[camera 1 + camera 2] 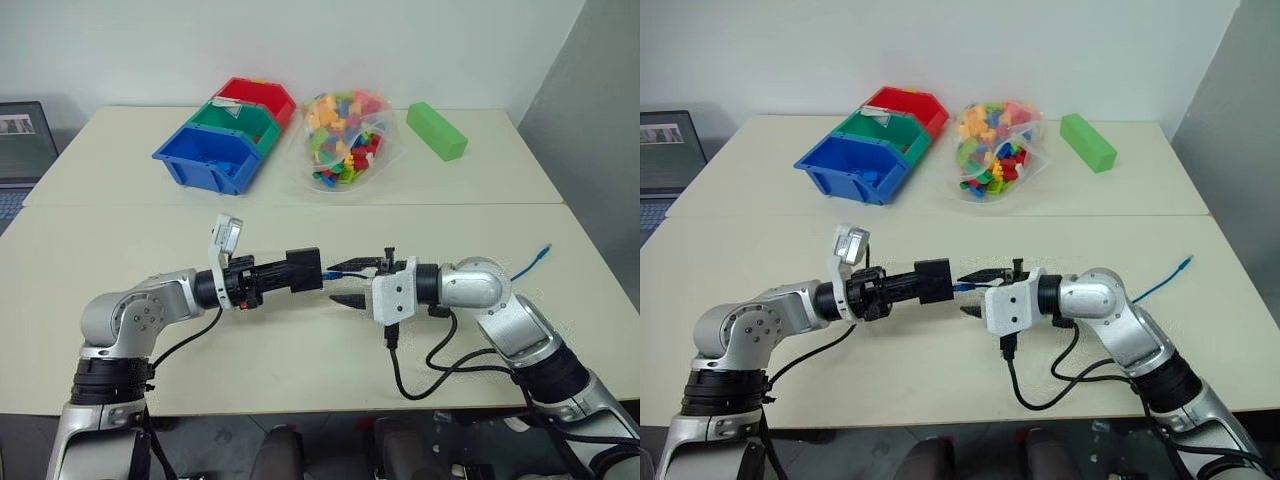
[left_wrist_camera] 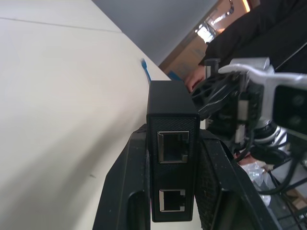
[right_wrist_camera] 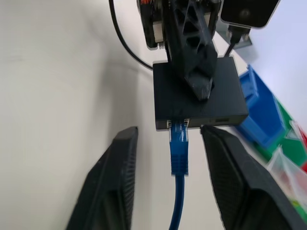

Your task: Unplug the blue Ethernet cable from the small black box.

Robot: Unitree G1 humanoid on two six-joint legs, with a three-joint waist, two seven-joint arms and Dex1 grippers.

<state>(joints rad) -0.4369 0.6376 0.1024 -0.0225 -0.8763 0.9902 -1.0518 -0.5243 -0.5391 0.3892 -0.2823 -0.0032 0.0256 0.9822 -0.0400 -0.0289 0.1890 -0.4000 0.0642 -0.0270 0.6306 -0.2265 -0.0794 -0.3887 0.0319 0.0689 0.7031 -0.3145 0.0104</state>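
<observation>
In the head view, your left gripper [image 1: 296, 272] is clamped on the small black box [image 1: 303, 270] above the table [image 1: 120, 230] mid-front. Your right gripper [image 1: 350, 283] faces it, jaws apart. The blue Ethernet cable [image 1: 530, 262] trails toward the right edge. Storage bins [image 1: 215, 150], a bag of bricks [image 1: 345, 140] and a green block [image 1: 436, 130] sit along the far edge, well clear.

In the right wrist view, the plug [image 3: 179, 136] is seated in the box's port: unplugging remains, and the fingers [image 3: 112, 182] flank it without gripping.
</observation>
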